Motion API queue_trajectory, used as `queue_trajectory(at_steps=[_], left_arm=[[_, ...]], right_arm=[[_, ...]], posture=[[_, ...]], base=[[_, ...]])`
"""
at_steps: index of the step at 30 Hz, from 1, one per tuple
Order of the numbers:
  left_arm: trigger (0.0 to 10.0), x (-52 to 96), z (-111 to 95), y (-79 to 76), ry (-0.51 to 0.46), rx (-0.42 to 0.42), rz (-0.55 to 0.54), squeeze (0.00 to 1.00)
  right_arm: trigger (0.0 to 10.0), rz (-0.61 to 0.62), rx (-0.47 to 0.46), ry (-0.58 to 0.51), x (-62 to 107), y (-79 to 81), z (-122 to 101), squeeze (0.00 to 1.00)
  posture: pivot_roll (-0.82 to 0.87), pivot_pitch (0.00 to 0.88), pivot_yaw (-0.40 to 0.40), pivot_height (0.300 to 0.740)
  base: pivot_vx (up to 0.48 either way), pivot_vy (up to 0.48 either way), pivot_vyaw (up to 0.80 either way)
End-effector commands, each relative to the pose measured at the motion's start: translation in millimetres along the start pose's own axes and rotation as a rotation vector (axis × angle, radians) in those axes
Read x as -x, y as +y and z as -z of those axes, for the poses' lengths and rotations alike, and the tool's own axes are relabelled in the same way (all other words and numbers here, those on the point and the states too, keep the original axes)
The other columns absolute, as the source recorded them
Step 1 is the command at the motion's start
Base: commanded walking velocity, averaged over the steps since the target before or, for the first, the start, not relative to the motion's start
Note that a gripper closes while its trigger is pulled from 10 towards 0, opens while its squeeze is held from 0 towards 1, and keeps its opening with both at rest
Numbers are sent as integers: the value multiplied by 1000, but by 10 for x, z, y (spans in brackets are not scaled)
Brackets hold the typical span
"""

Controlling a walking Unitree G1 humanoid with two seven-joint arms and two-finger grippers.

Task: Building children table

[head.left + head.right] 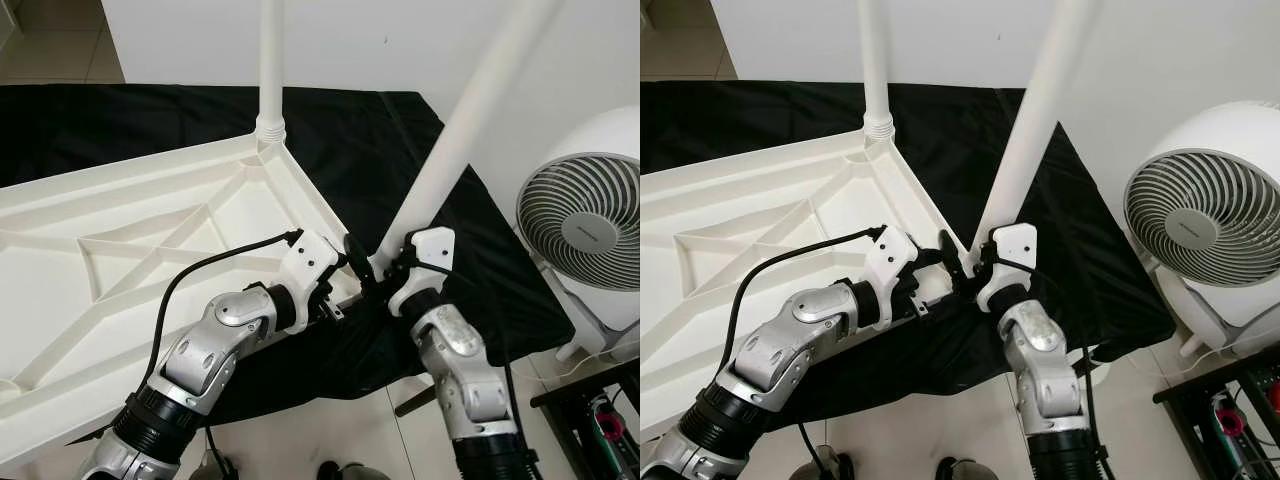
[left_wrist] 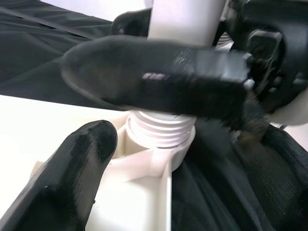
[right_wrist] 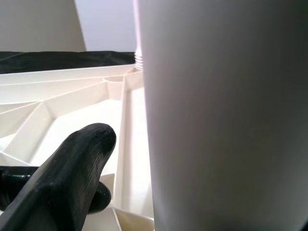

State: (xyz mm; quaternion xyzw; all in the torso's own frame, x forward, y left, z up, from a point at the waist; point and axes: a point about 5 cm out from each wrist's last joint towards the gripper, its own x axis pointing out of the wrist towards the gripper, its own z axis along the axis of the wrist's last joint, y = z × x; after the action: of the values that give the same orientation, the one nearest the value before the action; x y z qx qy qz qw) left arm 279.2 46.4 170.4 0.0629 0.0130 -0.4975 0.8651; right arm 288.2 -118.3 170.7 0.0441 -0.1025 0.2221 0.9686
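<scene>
Left eye view: lying upside down on the black cloth (image 1: 470,230), white tabletop (image 1: 120,260); standing at its far corner, 1 fitted leg (image 1: 270,70); leaning at the near right corner, second leg (image 1: 470,130).

Left wrist view: straddling the threaded base, left gripper (image 2: 139,110), fingers apart.

Right wrist view: beside the shaft, right gripper (image 3: 115,178). Likely handling light, stiff, slippery; positioned low near the threads.

Both arms are reaching forward, grippers meeting.
The left gripper (image 1: 352,262) is angling in from the left with fingers spread; the right gripper (image 1: 385,262) is pointing forward beside it.
</scene>
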Motion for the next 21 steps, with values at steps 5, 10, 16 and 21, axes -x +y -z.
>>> queue_trajectory(at_steps=[5, 10, 16, 21], left_arm=[[10000, -19, 8, -18, 11, -7, 13, 0], [10000, -12, 3, -27, 10, -5, 22, 0], [10000, -5, 1, -28, 12, -5, 27, 0], [10000, -5, -3, -44, 12, -4, 42, 0]], right_arm=[[10000, -120, -11, 23, 59, -135, -83, 0], [10000, -232, 39, 64, 135, -252, -78, 0], [10000, -279, 71, 114, 181, -392, -46, 0], [10000, -339, 81, 148, 207, -439, 2, 0]], posture=[[61, 112, -83, 740], [58, 117, -72, 740], [55, 120, -65, 740], [53, 117, -61, 740]], base=[[0, 0, 0], [0, 0, 0], [0, 0, 0], [0, 0, 0]])
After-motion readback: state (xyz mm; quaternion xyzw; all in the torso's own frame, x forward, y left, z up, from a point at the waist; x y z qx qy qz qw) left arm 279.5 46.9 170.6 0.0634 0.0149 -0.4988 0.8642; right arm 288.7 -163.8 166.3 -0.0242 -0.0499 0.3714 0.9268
